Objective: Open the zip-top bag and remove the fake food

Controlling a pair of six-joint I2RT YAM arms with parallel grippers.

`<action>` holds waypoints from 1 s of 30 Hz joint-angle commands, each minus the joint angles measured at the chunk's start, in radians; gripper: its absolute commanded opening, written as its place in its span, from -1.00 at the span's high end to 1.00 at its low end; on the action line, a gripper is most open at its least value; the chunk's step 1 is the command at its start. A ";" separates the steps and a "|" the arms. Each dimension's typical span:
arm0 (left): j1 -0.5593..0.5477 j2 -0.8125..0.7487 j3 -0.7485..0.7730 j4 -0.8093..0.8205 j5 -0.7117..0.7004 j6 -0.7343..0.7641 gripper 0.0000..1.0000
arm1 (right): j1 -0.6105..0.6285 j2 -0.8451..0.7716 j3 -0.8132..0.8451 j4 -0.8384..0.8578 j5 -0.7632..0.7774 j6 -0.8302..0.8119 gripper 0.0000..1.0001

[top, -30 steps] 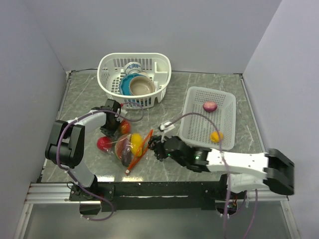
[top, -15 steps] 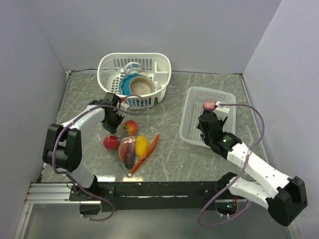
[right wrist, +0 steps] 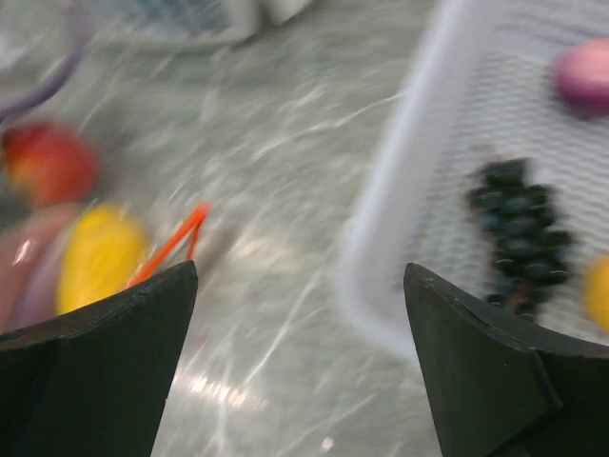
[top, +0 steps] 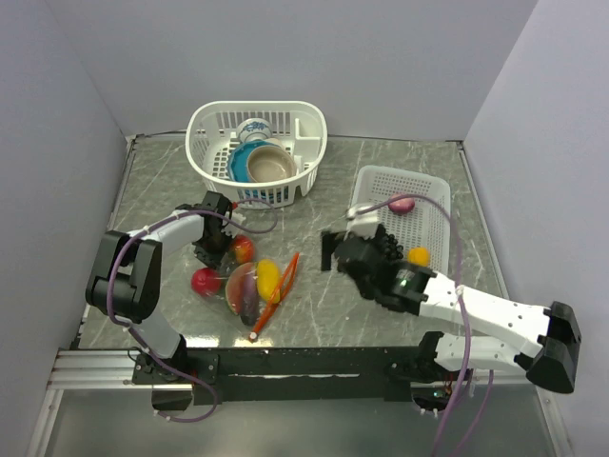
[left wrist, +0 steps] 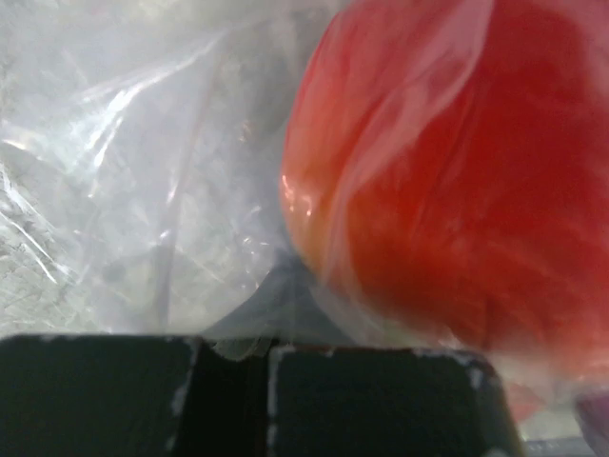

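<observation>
The zip-top bag point(top: 249, 290) lay well left of the white tray point(top: 433, 202), with yellow and red fake food point(top: 268, 278) inside it. The left gripper point(top: 211, 253), on the bag's side farthest from the tray, was fully closed, apparently pinching its film. The right gripper point(top: 331, 253), just left of the tray, gaped wide and held nothing.

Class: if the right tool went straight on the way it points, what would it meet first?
Probably the bare table between the zip-top bag and the white tray; blur leaves depth unclear, so perhaps the tray's rim.
</observation>
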 commanded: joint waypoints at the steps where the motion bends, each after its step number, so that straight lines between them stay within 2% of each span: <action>1: 0.003 0.052 -0.042 0.101 -0.095 0.018 0.99 | 0.157 0.095 -0.091 0.148 -0.048 0.002 -0.71; 5: 0.003 0.106 -0.047 0.124 -0.128 0.019 0.98 | 0.254 0.244 -0.105 0.265 -0.082 0.014 -0.63; 13: -0.002 0.109 -0.057 0.129 -0.117 0.013 0.98 | 0.307 0.509 0.036 0.382 -0.133 -0.047 -0.76; 18: -0.002 0.094 -0.088 0.143 -0.126 0.024 0.98 | 0.306 0.577 0.074 0.467 -0.183 -0.067 -0.86; 20: -0.002 0.094 -0.090 0.141 -0.120 0.022 0.99 | 0.306 0.608 0.085 0.483 -0.199 -0.068 -1.00; 30: -0.007 0.062 -0.059 0.080 -0.034 0.009 0.98 | 0.288 0.752 0.182 0.492 -0.191 -0.041 -1.00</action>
